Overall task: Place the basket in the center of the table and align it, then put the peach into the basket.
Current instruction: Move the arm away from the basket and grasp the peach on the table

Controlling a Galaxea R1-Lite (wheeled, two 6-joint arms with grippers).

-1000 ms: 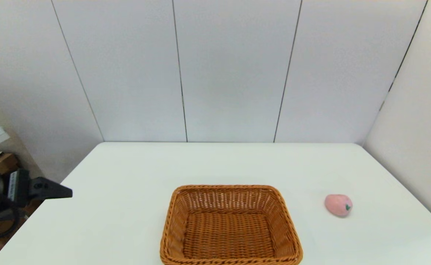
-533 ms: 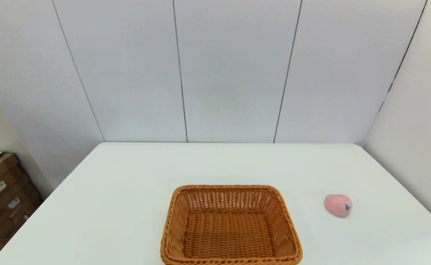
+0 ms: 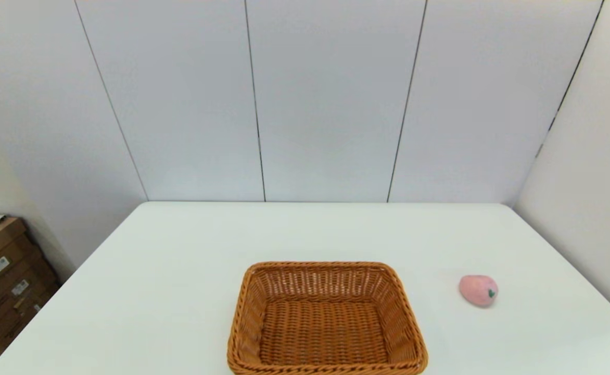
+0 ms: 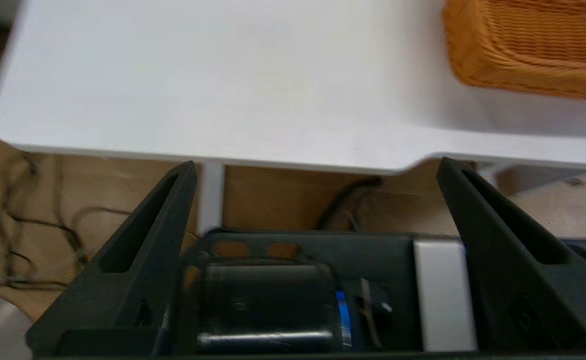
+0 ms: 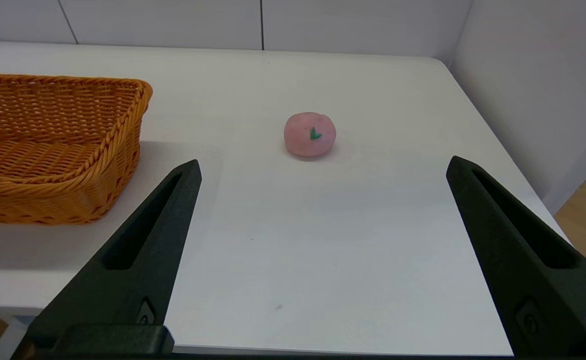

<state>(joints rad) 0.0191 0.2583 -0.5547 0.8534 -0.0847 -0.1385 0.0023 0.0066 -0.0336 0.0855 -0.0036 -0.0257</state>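
Observation:
An orange-brown wicker basket (image 3: 326,319) sits empty at the near middle of the white table (image 3: 190,250); it also shows in the right wrist view (image 5: 48,145) and a corner of it in the left wrist view (image 4: 533,45). The pink peach (image 3: 478,290) lies on the table to the basket's right, its green stem mark facing the right wrist camera (image 5: 310,134). My right gripper (image 5: 323,167) is open, held near the table's front edge, well short of the peach. My left gripper (image 4: 315,167) is open, low beside and below the table's near left corner. Neither arm shows in the head view.
White wall panels stand behind the table and along its right side. Cardboard boxes (image 3: 3,276) are stacked on the floor left of the table. Cables and a table leg (image 4: 212,197) lie under the table's edge near the left gripper.
The left arm, visible at the head view's left edge a second ago, has withdrawn out of that view. Basket and peach have not moved.

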